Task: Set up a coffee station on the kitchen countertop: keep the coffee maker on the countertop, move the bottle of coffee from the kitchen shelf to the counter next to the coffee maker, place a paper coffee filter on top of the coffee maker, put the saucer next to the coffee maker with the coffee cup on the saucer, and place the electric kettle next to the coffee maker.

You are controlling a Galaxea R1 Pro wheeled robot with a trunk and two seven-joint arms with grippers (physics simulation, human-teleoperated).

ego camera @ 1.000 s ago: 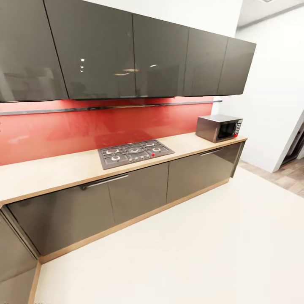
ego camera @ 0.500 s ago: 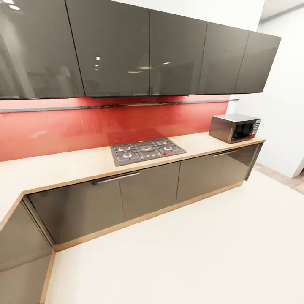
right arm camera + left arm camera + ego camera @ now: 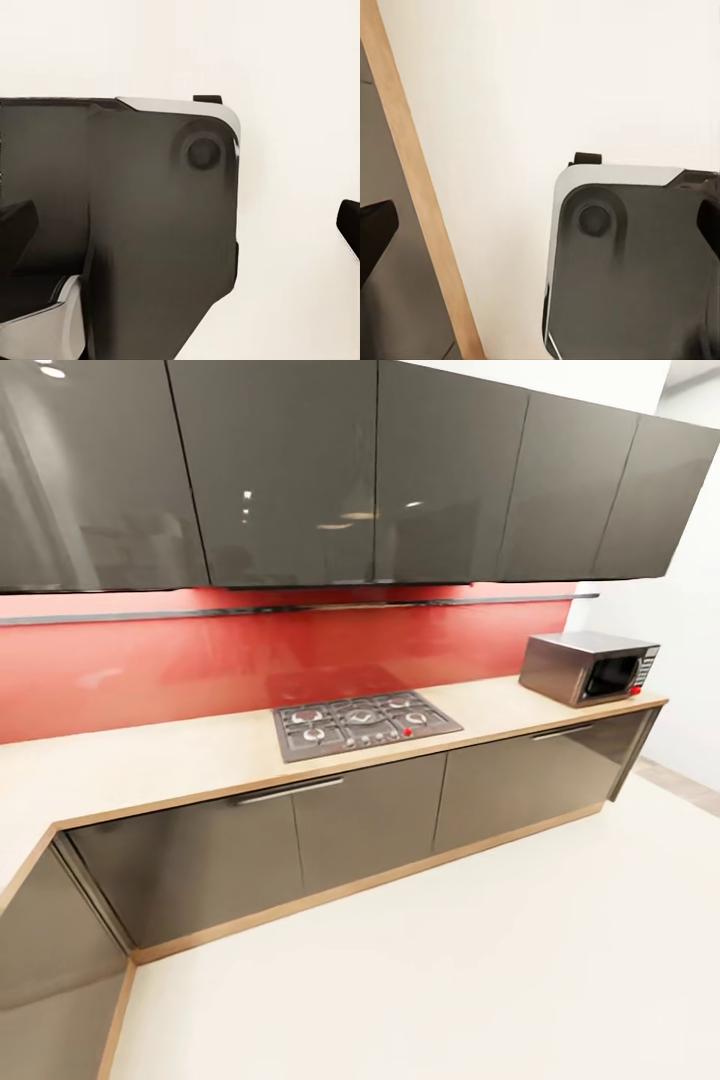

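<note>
Along the far wall, the counter (image 3: 150,760) carries a hob (image 3: 365,725) and a microwave (image 3: 590,667); none of the coffee items stand on this stretch. Left hand (image 3: 540,232) and right hand (image 3: 180,225) hang spread wide and empty over the floor (image 3: 480,960) and robot base (image 3: 637,262). Judged progress: no placement visible, robot in transit.

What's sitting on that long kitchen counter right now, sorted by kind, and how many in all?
Gas hob, set into the kitchen countertop: 1
Microwave, at the far right end: 1
Total: 2
</note>
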